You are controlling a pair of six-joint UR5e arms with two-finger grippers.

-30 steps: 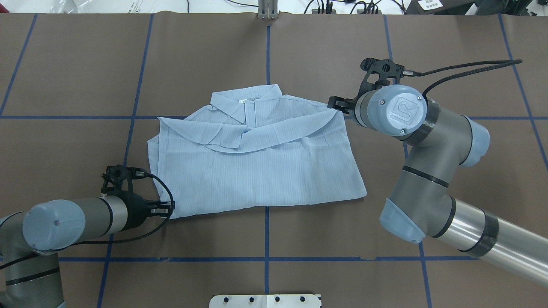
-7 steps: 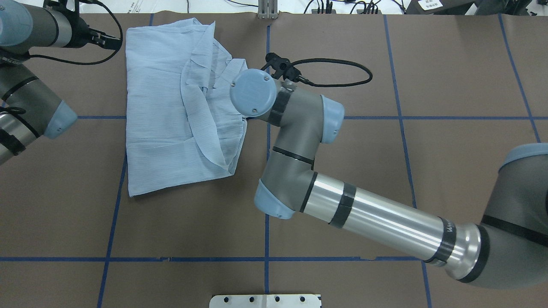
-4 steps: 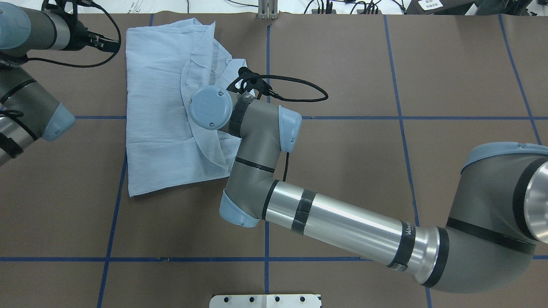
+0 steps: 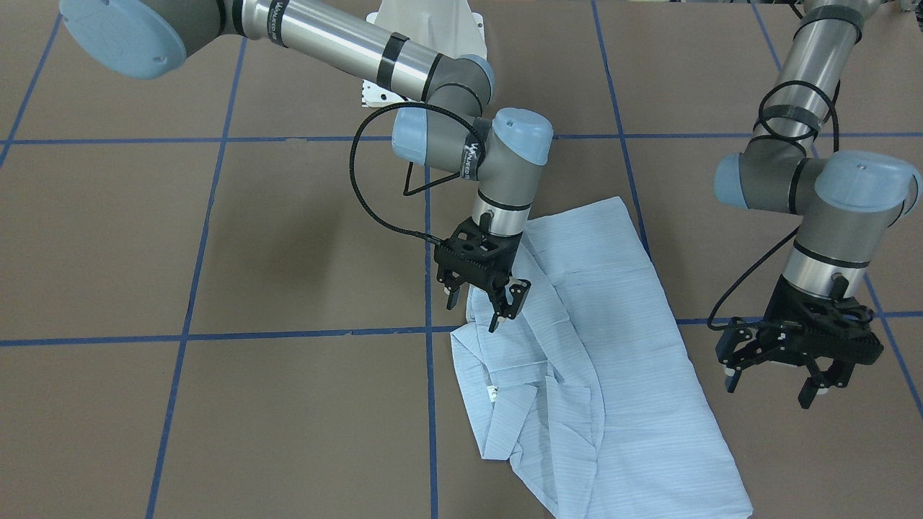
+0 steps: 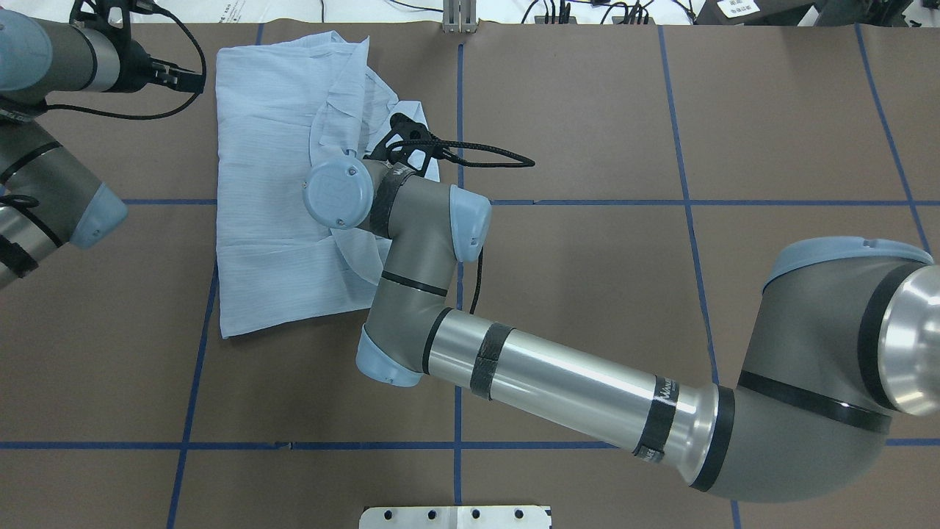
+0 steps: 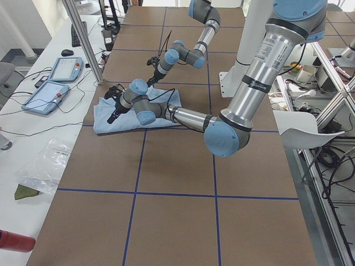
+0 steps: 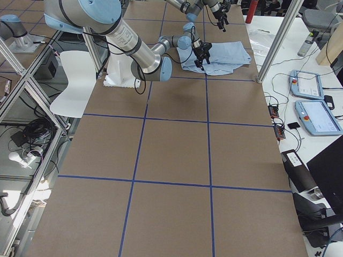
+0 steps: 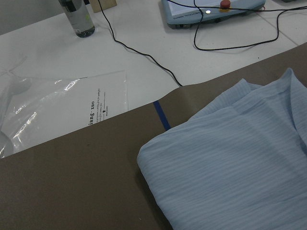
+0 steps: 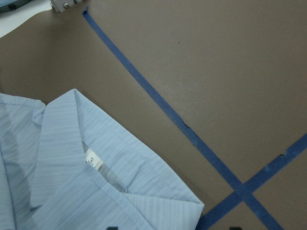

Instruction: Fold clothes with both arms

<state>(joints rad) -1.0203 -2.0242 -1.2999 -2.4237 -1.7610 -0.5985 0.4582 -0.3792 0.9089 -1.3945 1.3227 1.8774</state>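
The clothes are one pale blue striped shirt [image 5: 268, 184] lying flat and folded at the table's far left, sleeves laid across the body, collar [image 9: 72, 143] toward the middle. My right gripper [image 4: 481, 306] hangs open just above the shirt [image 4: 613, 375] near its collar edge, holding nothing; in the overhead view its own wrist [image 5: 338, 195] hides it. My left gripper [image 4: 769, 389] is open and empty beside the shirt's outer edge, close to the far corner [image 8: 158, 153]. In the overhead view the left gripper [image 5: 192, 77] points at that corner without touching it.
Blue tape lines [image 5: 458, 308] grid the brown table cover. A white base plate [image 5: 455, 516] sits at the near edge. Beyond the far edge, a white bench carries a plastic bag [image 8: 62, 105], a bottle [image 8: 76, 17], cables and teach pendants [image 6: 58, 69].
Four seconds ago both grippers stood at corners of the shirt at the table's middle; it now lies far left, turned a quarter. Over the last second the right arm swung left over it.
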